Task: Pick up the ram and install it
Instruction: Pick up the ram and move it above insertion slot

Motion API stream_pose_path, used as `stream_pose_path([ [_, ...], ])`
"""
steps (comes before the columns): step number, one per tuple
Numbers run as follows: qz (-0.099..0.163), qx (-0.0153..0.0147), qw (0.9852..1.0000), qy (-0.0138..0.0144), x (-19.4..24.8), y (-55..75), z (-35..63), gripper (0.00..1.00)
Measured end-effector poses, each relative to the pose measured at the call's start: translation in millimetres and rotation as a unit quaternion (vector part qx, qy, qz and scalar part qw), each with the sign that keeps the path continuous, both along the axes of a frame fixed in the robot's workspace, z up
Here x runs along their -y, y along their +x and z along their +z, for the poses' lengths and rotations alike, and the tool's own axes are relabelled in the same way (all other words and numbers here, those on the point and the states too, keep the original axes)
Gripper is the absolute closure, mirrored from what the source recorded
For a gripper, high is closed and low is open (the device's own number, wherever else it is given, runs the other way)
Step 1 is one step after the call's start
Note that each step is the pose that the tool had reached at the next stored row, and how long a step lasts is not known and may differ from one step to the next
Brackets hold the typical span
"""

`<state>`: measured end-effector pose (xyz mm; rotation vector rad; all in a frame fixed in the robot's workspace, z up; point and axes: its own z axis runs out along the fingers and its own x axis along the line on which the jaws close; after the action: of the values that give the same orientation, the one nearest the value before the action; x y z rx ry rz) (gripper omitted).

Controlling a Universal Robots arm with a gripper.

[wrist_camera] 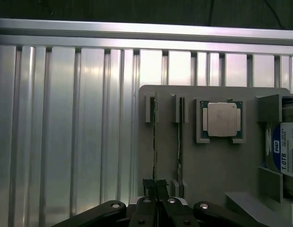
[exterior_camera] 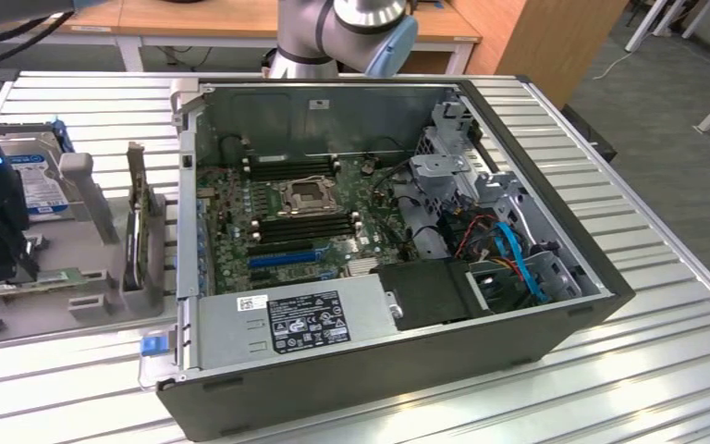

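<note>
Green ram (wrist_camera: 155, 142) stood on edge in a slot of grey tray (wrist_camera: 217, 165), beside 2nd stick (wrist_camera: 180, 142), w/ CPU (wrist_camera: 223, 119) near. Gripper (wrist_camera: 155, 183) claw was pinched tight on ram's end.

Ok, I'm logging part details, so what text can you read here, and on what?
"WD": hard drive label.
"1.0TB": same label.
Its fine print, the processor and the power supply labels: too small to read.
</note>
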<state>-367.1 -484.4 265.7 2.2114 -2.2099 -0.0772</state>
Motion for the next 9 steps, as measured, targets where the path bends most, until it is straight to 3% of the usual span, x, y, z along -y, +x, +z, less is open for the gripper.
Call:
stream_pose_path([
  [9, 0.0, 0.0, 1.0, 0.0, 0.0, 0.2, 21.5, 0.89],
])
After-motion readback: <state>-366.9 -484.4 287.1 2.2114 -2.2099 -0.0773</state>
